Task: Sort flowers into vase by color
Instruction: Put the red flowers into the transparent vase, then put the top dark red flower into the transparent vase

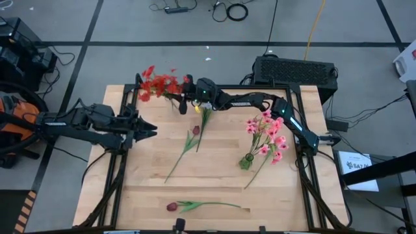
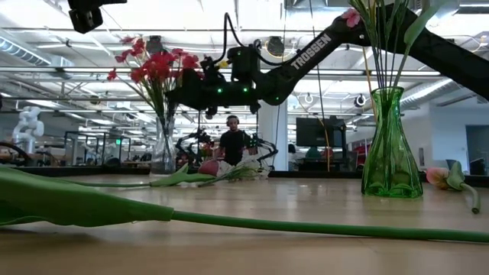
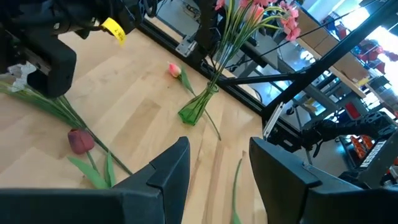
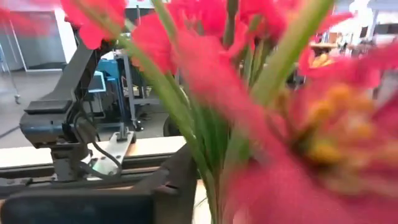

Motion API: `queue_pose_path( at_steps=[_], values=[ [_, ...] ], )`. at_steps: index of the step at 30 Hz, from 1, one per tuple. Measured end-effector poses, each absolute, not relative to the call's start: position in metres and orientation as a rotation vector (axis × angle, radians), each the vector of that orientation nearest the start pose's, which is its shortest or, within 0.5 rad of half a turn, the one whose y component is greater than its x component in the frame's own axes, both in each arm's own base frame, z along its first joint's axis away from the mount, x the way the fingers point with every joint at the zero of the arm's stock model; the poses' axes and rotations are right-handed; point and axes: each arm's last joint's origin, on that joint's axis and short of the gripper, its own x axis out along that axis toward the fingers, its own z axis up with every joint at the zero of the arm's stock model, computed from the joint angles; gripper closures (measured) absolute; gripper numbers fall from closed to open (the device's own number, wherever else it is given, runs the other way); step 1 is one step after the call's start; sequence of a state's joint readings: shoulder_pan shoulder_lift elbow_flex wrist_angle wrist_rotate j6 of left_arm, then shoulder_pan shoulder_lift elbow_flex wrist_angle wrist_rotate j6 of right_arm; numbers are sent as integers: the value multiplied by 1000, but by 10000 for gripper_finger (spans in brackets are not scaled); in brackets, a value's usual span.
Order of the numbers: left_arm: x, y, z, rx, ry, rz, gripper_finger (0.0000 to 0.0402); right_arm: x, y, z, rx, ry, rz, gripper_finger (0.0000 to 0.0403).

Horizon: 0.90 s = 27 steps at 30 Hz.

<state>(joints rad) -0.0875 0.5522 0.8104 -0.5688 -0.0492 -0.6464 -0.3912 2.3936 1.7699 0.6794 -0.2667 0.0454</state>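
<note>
Near edge: dark red tulip (image 1: 172,207) lies flat, stem blurred in low view. Left gripper (image 1: 148,130) waits over the table's left side, fingers apart, empty. Green glass vase (image 1: 246,162) holds pink blossoms (image 1: 268,135). Far: right gripper (image 1: 184,97) beside bright red clusters (image 1: 158,84); red vase hidden from above; fingers slightly open.

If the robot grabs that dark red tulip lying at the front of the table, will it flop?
Probably a bit. The dark red tulip has a long thin stem, so its ends would likely droop. It looks light and should slide easily on the table.
</note>
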Motion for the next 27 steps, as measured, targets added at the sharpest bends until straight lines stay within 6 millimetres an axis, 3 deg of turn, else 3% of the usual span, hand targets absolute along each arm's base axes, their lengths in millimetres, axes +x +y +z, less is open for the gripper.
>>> queue_pose_path(
  at_steps=[5,12,18,24,27],
  values=[
    [109,-8,333,-618,311,63,230,502,-199,201,68,26,-125,238],
    [108,-8,332,-593,317,70,230,478,-190,249,31,247,-122,181],
    [109,-6,331,-580,310,130,230,436,-174,299,181,449,-169,166],
    [116,-6,328,-515,332,160,230,384,-154,338,352,654,-285,185],
    [121,-6,326,-483,355,167,230,363,-138,356,348,697,-275,199]
  ],
)
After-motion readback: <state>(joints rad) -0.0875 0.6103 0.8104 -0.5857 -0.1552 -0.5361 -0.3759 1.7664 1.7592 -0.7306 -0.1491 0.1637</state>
